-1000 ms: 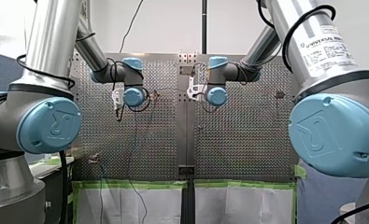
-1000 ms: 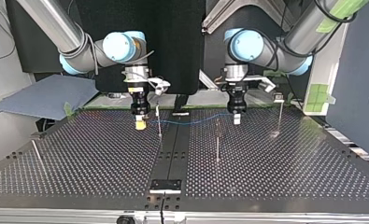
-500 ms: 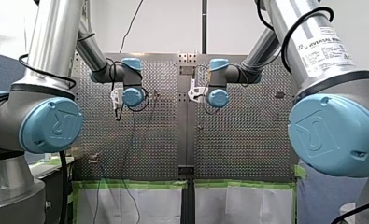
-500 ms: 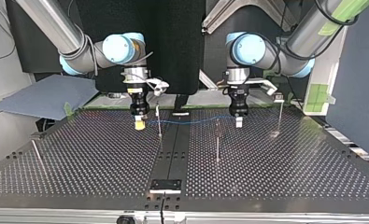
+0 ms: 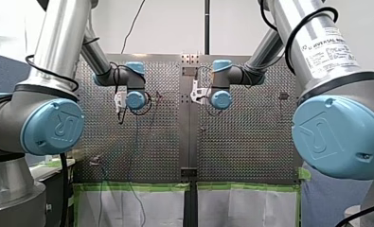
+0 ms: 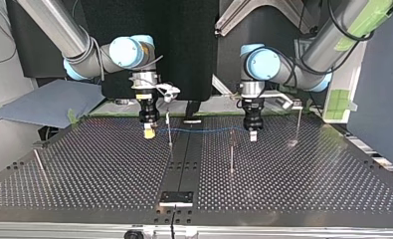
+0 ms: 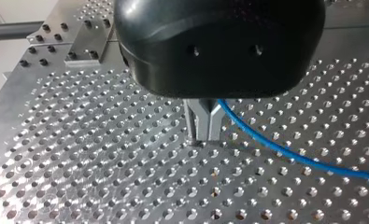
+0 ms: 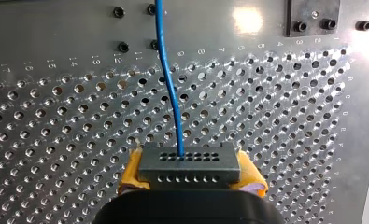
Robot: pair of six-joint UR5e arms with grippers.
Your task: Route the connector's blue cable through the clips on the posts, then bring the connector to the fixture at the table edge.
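The jaws of my right gripper are clenched on the connector, a grey block with two rows of holes. Its yellow pads press on the block's short ends, so its long axis runs from pad to pad. The blue cable comes out of one hole and runs ahead of the gripper over the perforated counter with a slight bend. My left gripper has its metal jaws pinched shut on the cable, which trails off to one side well above the holes. In the top view the cable hangs nearly level between the two grippers, passing two thin posts; whether it sits in their clips I cannot tell. Both wrists point straight down, the grippers upright with their tips well above the counter, near its far edge. The fixture lies at the near edge, well apart from the connector.
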